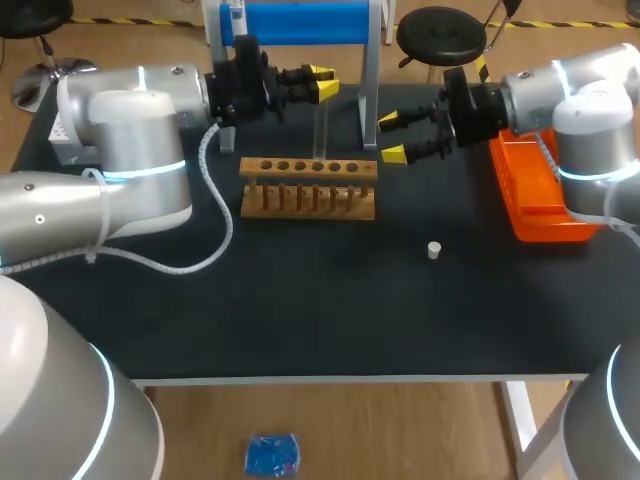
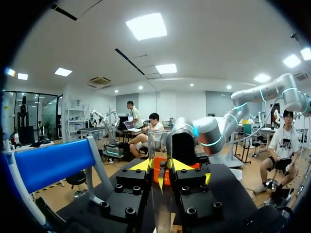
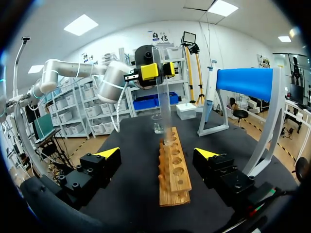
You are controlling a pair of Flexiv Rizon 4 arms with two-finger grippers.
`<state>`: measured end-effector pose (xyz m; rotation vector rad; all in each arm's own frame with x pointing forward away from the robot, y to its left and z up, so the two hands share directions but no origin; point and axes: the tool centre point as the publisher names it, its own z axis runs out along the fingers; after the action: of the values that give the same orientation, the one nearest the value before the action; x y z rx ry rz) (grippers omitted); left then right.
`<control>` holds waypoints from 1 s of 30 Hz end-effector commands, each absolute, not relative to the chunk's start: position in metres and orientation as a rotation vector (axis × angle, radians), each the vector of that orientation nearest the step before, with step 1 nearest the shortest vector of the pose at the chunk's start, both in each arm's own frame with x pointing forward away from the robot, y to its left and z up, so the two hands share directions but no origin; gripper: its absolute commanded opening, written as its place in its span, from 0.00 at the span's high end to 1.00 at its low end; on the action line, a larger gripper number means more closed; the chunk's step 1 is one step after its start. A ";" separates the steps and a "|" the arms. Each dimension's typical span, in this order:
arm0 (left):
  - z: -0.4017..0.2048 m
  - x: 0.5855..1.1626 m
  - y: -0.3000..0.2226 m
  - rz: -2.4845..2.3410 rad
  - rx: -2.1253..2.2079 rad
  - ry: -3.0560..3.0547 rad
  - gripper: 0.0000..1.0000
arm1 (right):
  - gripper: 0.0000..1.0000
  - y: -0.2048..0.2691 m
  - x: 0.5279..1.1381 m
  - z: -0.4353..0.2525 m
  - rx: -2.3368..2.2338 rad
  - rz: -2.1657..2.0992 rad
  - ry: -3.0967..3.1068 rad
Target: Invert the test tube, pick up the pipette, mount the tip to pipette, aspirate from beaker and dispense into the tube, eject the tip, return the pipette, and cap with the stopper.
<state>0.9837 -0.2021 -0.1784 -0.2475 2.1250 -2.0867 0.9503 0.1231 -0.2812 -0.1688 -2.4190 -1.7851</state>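
My left gripper (image 1: pixel 325 82) is shut on the upper part of a clear test tube (image 1: pixel 322 130), which stands upright over the wooden rack (image 1: pixel 308 185). In the left wrist view the tube (image 2: pixel 158 150) runs between the yellow fingertips (image 2: pixel 144 165). The right wrist view has the tube (image 3: pixel 164 104) with its lower end at the rack's (image 3: pixel 175 167) far holes. My right gripper (image 1: pixel 392 137) stands open just right of the rack, level with the tube, holding nothing. A small white stopper (image 1: pixel 434 250) lies on the table. The pipette (image 3: pixel 210 92) hangs on the blue stand (image 3: pixel 245 82).
An orange tray (image 1: pixel 535 195) sits at the table's right edge under my right arm. A small glass beaker (image 3: pixel 158 125) stands beyond the rack's far end. The blue stand (image 1: pixel 300 25) stands at the back edge of the table.
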 end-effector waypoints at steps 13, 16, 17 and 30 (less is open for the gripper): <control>-0.198 0.991 -0.204 -2.116 -0.231 2.086 1.00 | 0.00 0.123 0.950 -0.281 -0.169 -1.785 -2.421; -0.199 0.990 -0.203 -2.117 -0.232 2.081 1.00 | 0.00 0.123 0.950 -0.281 -0.169 -1.785 -2.421; -0.200 0.990 -0.202 -2.115 -0.227 2.076 1.00 | 0.00 0.123 0.950 -0.281 -0.169 -1.785 -2.421; -0.211 0.988 -0.197 -2.101 -0.245 2.054 1.00 | 0.00 0.123 0.950 -0.281 -0.169 -1.785 -2.421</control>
<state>0.9897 -0.1965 -0.2084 -0.2413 2.0627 -2.1012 0.9503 0.1232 -0.2812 -0.1687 -2.4188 -1.7850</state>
